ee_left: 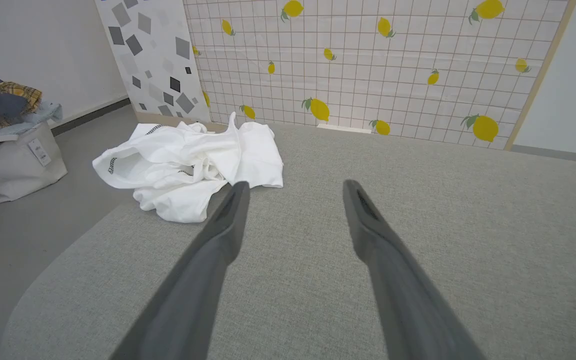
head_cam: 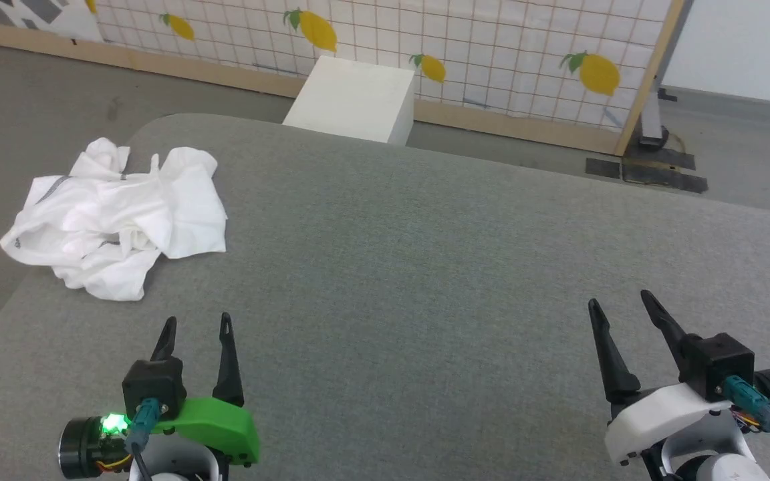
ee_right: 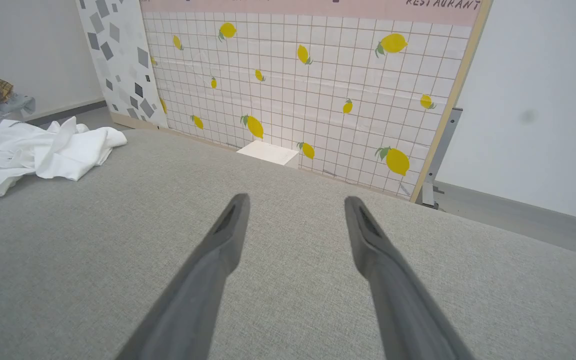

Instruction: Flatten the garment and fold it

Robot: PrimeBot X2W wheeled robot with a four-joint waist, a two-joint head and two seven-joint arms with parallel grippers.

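1. Shirt (head_cam: 114,220) lies crumpled at the far-left corner of the table (head_cam: 425,267), partly over its edge.
2. Left gripper (head_cam: 198,319) and right gripper (head_cam: 619,299) both wide open, empty, well apart from the shirt.
3. Step judged: first reach. Left is nearer; pinch one outer layer and drag it toward the centre.
4. Risk: catching several layers keeps it bunched.

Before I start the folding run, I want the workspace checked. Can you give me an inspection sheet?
Surface: grey fabric tabletop, flat, rounded corners.
Job's things: white garment, crumpled at the far left corner, partly overhanging the edge.
Clutter: white box beyond the far edge; bag of clothes on the floor at left.
End effectors: left end effector and right end effector open, holding nothing.
Cables: left wrist cable, right wrist cable, teal-plugged.
Surroundings: lemon-print panel, grey floor.
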